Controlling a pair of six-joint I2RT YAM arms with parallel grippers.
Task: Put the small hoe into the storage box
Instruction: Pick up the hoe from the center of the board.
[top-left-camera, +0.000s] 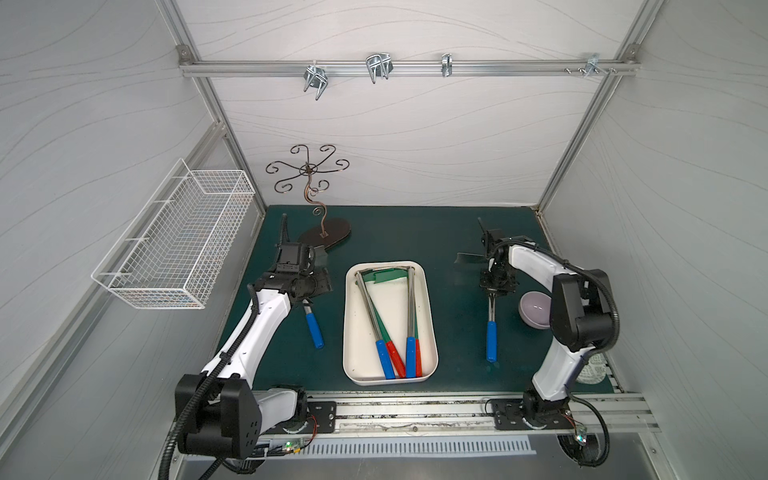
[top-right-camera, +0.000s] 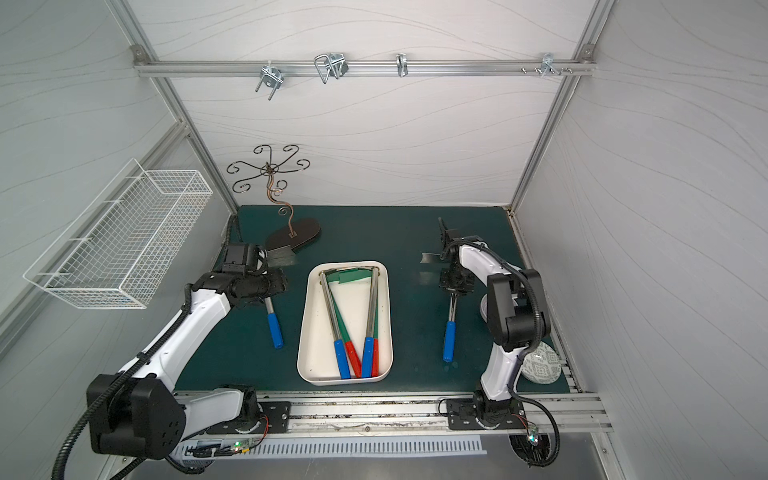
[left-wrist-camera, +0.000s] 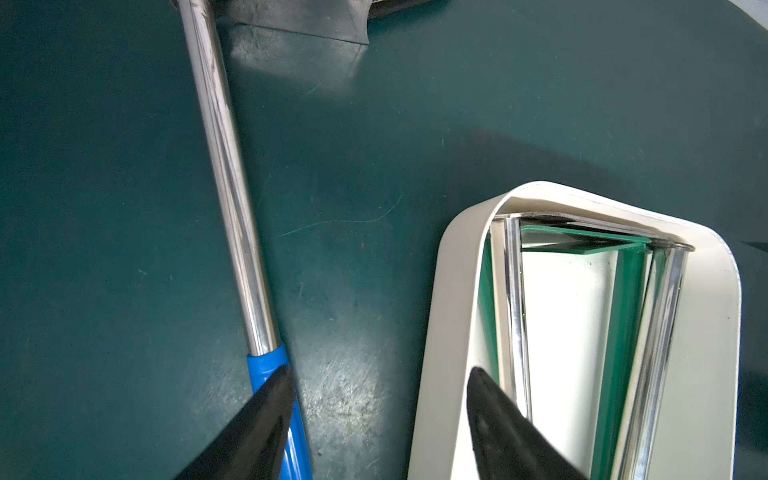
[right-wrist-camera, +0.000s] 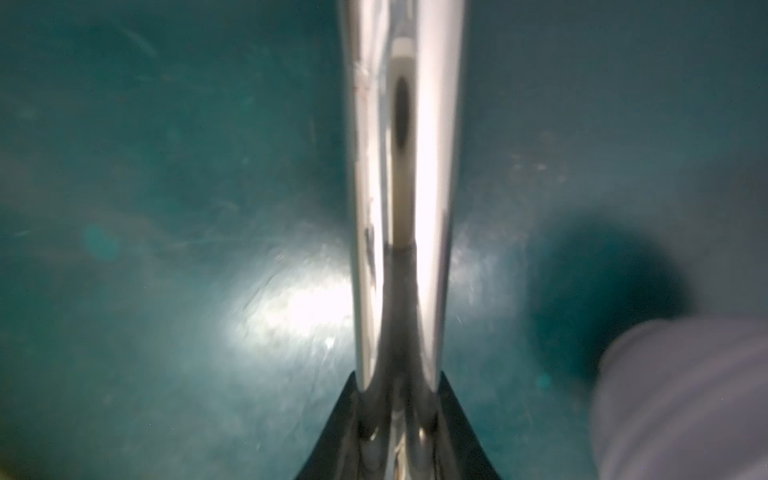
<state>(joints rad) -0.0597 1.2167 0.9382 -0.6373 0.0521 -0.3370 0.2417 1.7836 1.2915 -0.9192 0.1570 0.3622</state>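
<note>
Six hoes (top-left-camera: 491, 340) — four in storage box (top-left-camera: 359, 353)

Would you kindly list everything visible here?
storage box: one, cream-white, mat centre
boxed hoes: four, two blue-handled, two red-handled, inside
left hoe: one, blue-handled, left of box
right hoe: one, blue-handled, right of box
bowl: one, lilac, beside right arm
wire basket: one, white, left wall
hook stand: one, dark, rear left
rail hooks: four, silver, back rail
patterned disc: one, grey-white, near-right corner
left claw: open, over mat by left hoe
right claw: shut on right hoe's shaft

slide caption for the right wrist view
Right gripper shut on the hoe by its steel shaft, over the green mat.
</note>
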